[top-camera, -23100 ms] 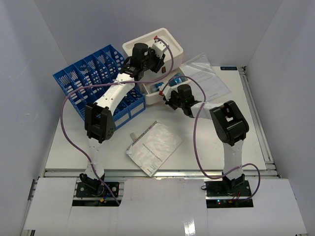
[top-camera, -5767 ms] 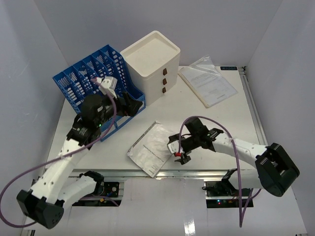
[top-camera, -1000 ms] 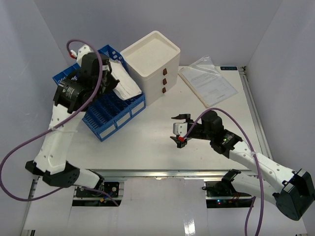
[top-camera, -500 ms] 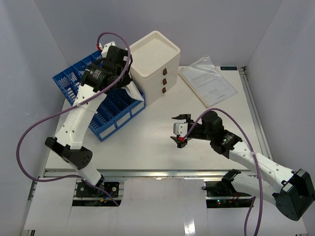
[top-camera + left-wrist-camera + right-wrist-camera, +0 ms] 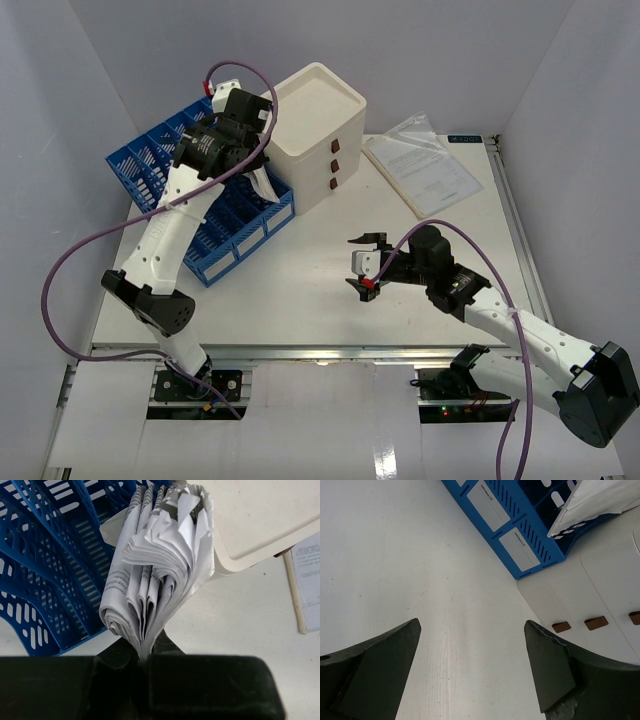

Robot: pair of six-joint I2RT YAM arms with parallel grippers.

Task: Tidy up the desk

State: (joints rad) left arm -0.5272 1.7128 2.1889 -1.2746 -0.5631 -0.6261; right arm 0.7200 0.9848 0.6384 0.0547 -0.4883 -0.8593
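My left pincer (image 5: 143, 652) grips the curled booklet (image 5: 160, 565) by one edge, apparently to slot it into the blue rack (image 5: 50, 565); my right pincer (image 5: 470, 665) gapes idle.

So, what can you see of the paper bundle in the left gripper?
The paper bundle is white printed sheets, bent and fanned so the edges curl apart. The left gripper is shut on one edge. It is held above the blue file rack, beside the white drawer box; contact with either is unclear.
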